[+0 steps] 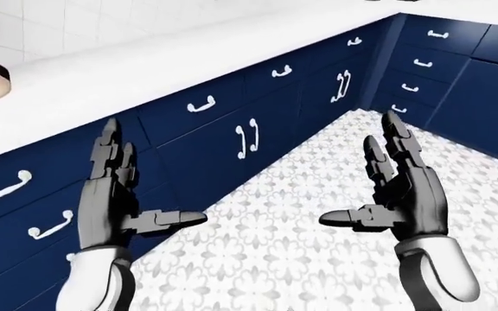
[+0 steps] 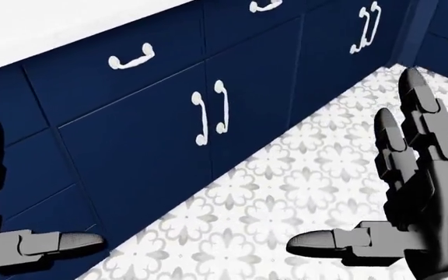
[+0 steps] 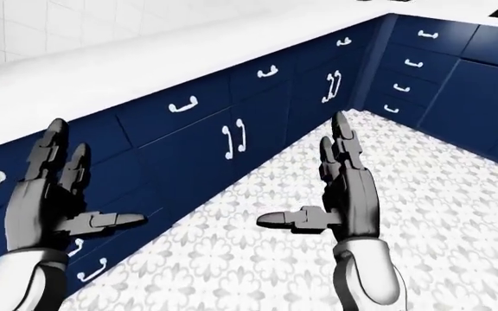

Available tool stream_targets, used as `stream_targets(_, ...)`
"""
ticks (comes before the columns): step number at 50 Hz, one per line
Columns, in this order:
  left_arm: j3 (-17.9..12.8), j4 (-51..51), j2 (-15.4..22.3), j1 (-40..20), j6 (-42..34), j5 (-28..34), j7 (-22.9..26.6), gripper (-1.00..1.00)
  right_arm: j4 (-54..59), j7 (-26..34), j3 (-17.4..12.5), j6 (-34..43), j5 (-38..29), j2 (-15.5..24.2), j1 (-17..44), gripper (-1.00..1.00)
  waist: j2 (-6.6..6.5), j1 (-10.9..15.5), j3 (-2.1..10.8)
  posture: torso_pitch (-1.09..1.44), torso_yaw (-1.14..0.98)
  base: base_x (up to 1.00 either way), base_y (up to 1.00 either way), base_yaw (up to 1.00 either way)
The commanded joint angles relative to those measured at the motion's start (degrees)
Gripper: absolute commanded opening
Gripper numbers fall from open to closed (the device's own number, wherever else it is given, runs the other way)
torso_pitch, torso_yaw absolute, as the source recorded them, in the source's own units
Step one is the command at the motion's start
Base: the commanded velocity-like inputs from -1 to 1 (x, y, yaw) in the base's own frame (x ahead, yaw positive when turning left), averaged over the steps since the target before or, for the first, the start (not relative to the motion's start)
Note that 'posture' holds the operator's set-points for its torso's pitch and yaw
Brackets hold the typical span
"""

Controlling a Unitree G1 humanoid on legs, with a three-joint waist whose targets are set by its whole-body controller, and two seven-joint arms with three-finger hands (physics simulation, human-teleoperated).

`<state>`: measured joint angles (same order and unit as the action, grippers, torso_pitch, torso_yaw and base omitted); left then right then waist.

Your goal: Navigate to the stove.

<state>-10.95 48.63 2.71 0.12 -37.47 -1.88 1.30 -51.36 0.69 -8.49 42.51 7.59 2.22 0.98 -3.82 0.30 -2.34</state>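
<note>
You get flat, even, bright render light: countertop (image 1: 145,71) blown out white, barely any shadows, everything sharp, no blur or edge distortion.

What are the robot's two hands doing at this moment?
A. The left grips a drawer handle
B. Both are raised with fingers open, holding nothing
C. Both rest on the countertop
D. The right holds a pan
B: in the left-eye view the left hand and right hand are up with fingers spread and thumbs out, empty, the right over the patterned floor and the left before the blue cabinets.
</note>
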Motion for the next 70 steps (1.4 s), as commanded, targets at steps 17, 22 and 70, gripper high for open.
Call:
stream_targets(17,0.5,1.9,0.1,-1.1,2.5,-0.4,0.2,1.0,-1.5,-0.4,-1.2,-3.3,0.1,0.5,1.0,1.0,4.36,-0.7,0.91,0.0,0.0,0.0,0.0,-0.38)
stream_targets(22,0.1,1.8,0.2,-1.3,2.3,-0.6,0.2,1.0,-1.0,-0.4,-1.2,-3.8,0.1,0.5,0.9,1.0,0.48,-0.5,0.22,0.0,0.0,0.0,0.0,-0.38)
stream_targets(70,0.7,-0.2,0.1,-1.4,3.6,-0.1,0.3,1.0,-0.1,-0.4,-0.9,-4.0,-0.4,0.6,1.1,1.0,4.97,-0.8,1.34,0.0,0.0,0.0,0.0,-0.38)
